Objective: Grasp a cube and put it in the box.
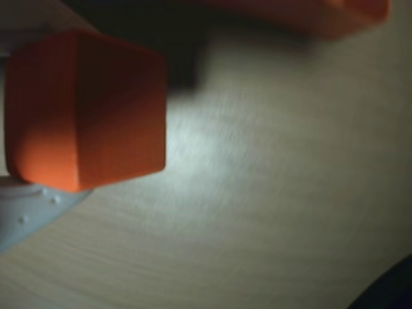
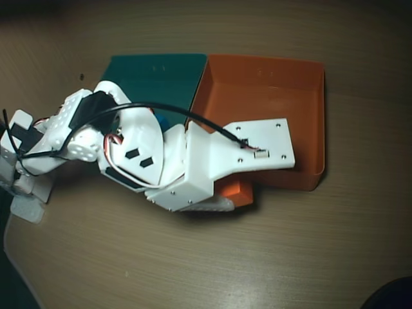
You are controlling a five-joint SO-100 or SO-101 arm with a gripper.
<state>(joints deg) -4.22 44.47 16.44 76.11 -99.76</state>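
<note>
Table (image 2: 257,257) of pale wood grain fills both views and carries everything. On it, in the upper middle of the overhead view, the teal-green box (image 2: 154,74) sits with its right wall against the box (image 2: 309,109), the orange one, whose floor shows empty where the arm does not cover it. The white arm (image 2: 161,154) stretches from the left edge of the overhead frame toward the centre, its flat wrist plate overlapping the near-left part of the orange box. A sliver of blue (image 2: 163,122), probably a small cube, peeks out from behind the arm by the teal-green box.

The hand (image 1: 38,187) is largely hidden; in the wrist view only a pale finger shows under the cube (image 1: 84,109), which fills the upper left of that frame and appears lifted off the table, so the hand seems to be pinching it. In the overhead view the cube (image 2: 233,191) shows as an orange patch below the wrist plate, just outside the box's lower wall.

Grasp and lift look done. Carrying the cube over the wall and releasing it inside remain.
</note>
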